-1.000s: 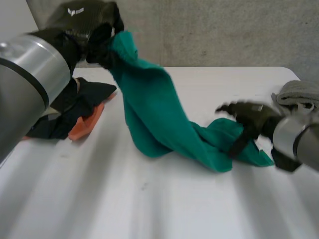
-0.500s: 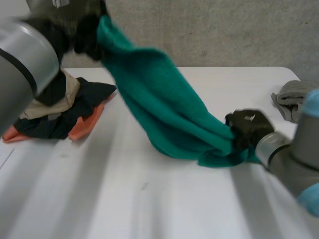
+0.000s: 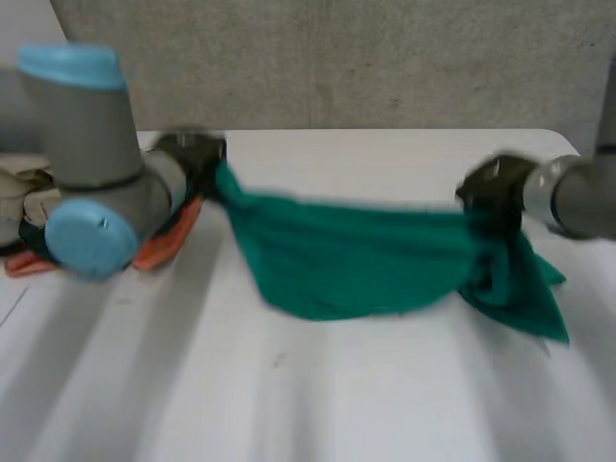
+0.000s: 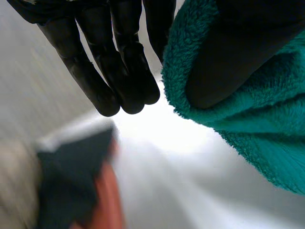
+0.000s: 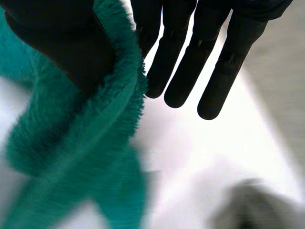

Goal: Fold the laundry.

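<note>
I log one green towel (image 3: 366,260), pinched by left hand (image 3: 195,156) at nine o'clock, right hand (image 3: 491,189) at three.

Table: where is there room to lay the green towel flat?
The big bare stretch of table in front of the green towel, nearest the robot, is free. So is the strip behind it, up to the far edge. Crowded: the clothes pile beside the left hand.
</note>
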